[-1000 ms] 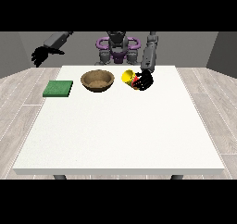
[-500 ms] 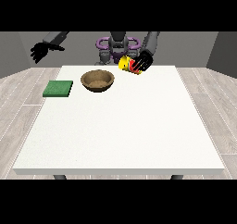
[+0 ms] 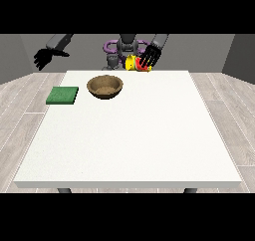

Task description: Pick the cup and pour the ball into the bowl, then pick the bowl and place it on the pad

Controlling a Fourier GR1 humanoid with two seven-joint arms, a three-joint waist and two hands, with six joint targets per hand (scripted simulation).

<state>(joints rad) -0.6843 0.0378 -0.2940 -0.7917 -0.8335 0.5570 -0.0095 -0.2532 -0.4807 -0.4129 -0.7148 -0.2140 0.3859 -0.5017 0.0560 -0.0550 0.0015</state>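
The hand at the view's right (image 3: pixel 151 57) is curled round a yellow and red cup (image 3: pixel 133 63) and holds it in the air, tipped on its side, above the table's far edge and to the right of the bowl. A brown bowl (image 3: pixel 105 86) stands on the white table (image 3: pixel 129 130) near its far edge. To the bowl's left lies a green square pad (image 3: pixel 63 95). The hand at the view's left (image 3: pixel 44 58) hangs in the air beyond the table's far left corner, fingers relaxed, holding nothing. No ball shows.
The robot's torso (image 3: pixel 125 47) stands behind the table's far edge. The near and right parts of the table bear no objects.
The hand at the view's right has lifted the cup off the table, up and towards the robot, and tipped it over. The other hand has barely moved.
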